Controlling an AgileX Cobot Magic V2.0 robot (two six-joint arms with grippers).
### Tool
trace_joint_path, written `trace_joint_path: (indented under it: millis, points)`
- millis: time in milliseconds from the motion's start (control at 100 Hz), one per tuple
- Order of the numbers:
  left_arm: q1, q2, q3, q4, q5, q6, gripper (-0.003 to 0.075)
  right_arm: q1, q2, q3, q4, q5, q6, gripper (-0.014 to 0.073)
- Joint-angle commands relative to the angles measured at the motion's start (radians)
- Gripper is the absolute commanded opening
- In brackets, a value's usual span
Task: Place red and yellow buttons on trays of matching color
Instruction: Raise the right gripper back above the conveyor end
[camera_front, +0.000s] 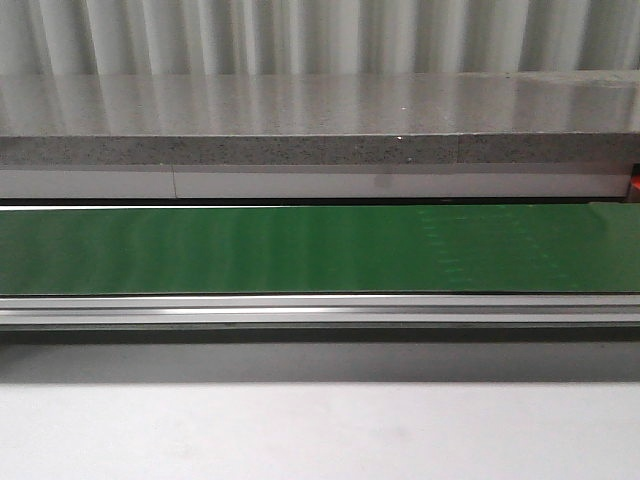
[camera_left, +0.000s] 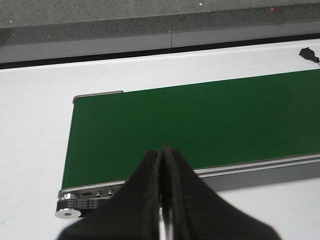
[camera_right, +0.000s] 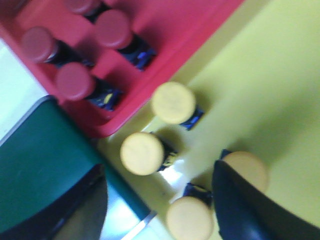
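Right tool (camera_right: 157, 200) spread wide over yellow tray (camera_right: 280, 85), 4 yellow buttons (camera_right: 173, 102) on it, 1 partly hidden behind a finger; 4 red buttons (camera_right: 113, 28) in red tray (camera_right: 175, 25) just beside. Left tool (camera_left: 162, 155) pinched closed, empty, above green belt (camera_left: 200, 125) on white table (camera_left: 35, 125). Front cam: bare belt, grey ledge (camera_front: 320, 120) behind.

Industrial-style lab or test cell, long green conveyor belt (camera_front: 320, 250) in an aluminium frame (camera_front: 320, 311), speckled grey stone ledge (camera_front: 300, 120), corrugated metal wall (camera_front: 320, 35), plain white table (camera_left: 35, 130)
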Motion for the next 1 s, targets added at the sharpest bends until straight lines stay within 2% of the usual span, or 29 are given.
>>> trace_joint_path:
  millis: [0,160,250,460,610,840,990]
  points:
    - [-0.009,0.004,-0.025,-0.014,-0.07,-0.008,-0.002,0.081,-0.066,-0.022,0.0,-0.012,-0.042,0.0307]
    - [-0.009,0.004,-0.025,-0.014,-0.07,-0.008,-0.002,0.258,-0.125,-0.022,-0.009,-0.004,-0.053,0.0023]
    - [-0.009,0.004,-0.025,-0.014,-0.07,-0.008,-0.002,0.36,-0.156,-0.022,-0.022,-0.029,-0.053,-0.0074]
    - [-0.009,0.004,-0.025,-0.014,-0.07,-0.008,-0.002,0.566,-0.23,-0.017,-0.042,-0.058,-0.053,-0.0067]
    - [-0.009,0.004,-0.025,-0.014,-0.07,-0.008,-0.002,0.679,-0.31,0.035,-0.042,-0.114,-0.11,-0.0067]
    - [-0.009,0.004,-0.025,-0.014,-0.07,-0.008,-0.002,0.715,-0.488,0.195,-0.051,-0.242,-0.146,-0.0067]
    - [-0.009,0.004,-0.025,-0.014,-0.07,-0.008,-0.002,0.715,-0.621,0.317,-0.137,-0.342,-0.146,-0.0067]
